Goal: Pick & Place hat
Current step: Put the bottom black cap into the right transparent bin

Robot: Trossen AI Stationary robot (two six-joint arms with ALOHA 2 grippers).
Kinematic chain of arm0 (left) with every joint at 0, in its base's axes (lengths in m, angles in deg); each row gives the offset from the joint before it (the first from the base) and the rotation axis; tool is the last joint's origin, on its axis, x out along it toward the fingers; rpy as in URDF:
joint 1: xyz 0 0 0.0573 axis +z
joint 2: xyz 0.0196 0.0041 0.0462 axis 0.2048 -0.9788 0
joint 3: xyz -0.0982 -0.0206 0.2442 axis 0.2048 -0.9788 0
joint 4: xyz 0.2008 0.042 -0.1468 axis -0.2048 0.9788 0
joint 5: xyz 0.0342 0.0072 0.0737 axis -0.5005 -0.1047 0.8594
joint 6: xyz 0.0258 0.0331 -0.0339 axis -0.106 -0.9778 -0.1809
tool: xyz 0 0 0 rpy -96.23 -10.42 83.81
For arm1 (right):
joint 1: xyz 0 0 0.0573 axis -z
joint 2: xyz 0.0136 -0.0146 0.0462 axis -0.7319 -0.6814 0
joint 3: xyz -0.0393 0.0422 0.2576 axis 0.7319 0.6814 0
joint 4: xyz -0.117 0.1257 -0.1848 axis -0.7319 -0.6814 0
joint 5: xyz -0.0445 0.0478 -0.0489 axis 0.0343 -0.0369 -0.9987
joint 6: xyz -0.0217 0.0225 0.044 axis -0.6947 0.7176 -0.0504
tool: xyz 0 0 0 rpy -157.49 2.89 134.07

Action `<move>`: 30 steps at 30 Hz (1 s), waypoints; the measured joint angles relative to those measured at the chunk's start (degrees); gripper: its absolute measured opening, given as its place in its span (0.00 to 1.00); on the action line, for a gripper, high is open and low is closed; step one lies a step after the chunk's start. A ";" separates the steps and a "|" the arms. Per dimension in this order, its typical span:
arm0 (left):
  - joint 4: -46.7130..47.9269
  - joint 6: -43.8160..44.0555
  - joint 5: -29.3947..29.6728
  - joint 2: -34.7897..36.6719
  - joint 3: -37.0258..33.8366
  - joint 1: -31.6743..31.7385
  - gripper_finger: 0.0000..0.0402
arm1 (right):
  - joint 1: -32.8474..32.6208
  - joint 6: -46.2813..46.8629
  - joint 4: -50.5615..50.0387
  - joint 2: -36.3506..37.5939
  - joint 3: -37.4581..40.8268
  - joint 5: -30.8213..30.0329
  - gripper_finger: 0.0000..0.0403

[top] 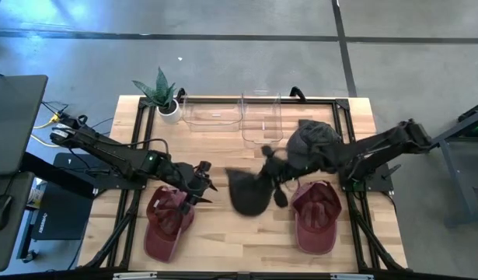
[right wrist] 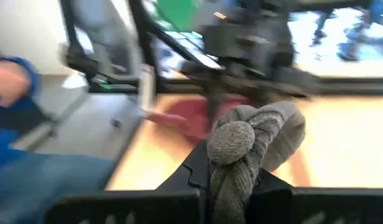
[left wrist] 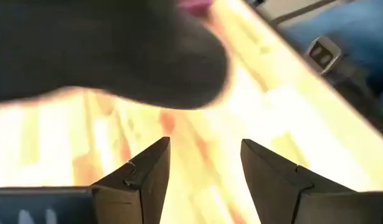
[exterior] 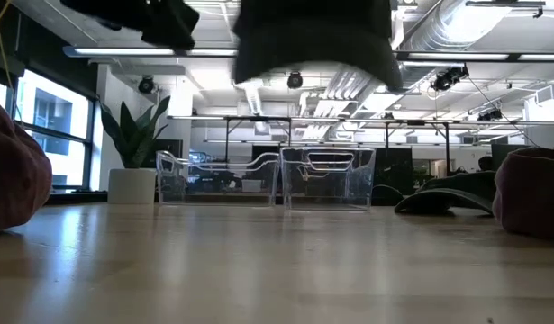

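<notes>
A dark grey knit hat [top: 250, 193] hangs over the middle of the table, and my right gripper [top: 271, 162] is shut on it. In the low view the hat [exterior: 313, 40] hangs well above the tabletop. My left gripper [top: 204, 180] stands open just left of the hat, above a maroon cap [top: 169, 222]. In its wrist view the fingers [left wrist: 147, 180] are apart with nothing between them, and the hat [left wrist: 116, 56] is a dark mass ahead. My right gripper pinches a bunched wad of the hat's knit fabric [right wrist: 241, 149] between its two fingers, which reach in from the table's right side, slanting slightly down. Which part of the hat this is, I cannot tell. The hat hangs below the fingers, clear of the table.
A second maroon cap [top: 316, 218] lies near the right. Another dark hat [top: 312, 140] lies at the far right under the right arm. Two clear bins [top: 211, 113] [top: 262, 117] and a potted plant [top: 165, 97] stand along the far edge. A person's blue sleeve [right wrist: 17, 81] shows beyond the table.
</notes>
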 joint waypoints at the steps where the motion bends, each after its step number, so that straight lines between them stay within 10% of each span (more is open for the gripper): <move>1: 1.12 0.47 1.23 0.01 0.00 0.00 0.47 | 1.57 -0.44 -1.97 0.97 0.00 -0.23 0.02; 14: 1.55 1.37 4.84 -0.01 -0.02 0.00 0.47 | 27.93 -10.08 -9.00 5.96 -2.23 6.32 0.03; 30: -3.99 2.80 11.98 -0.49 -0.04 0.00 0.47 | 32.72 9.80 -8.65 1.57 -3.93 -29.23 0.02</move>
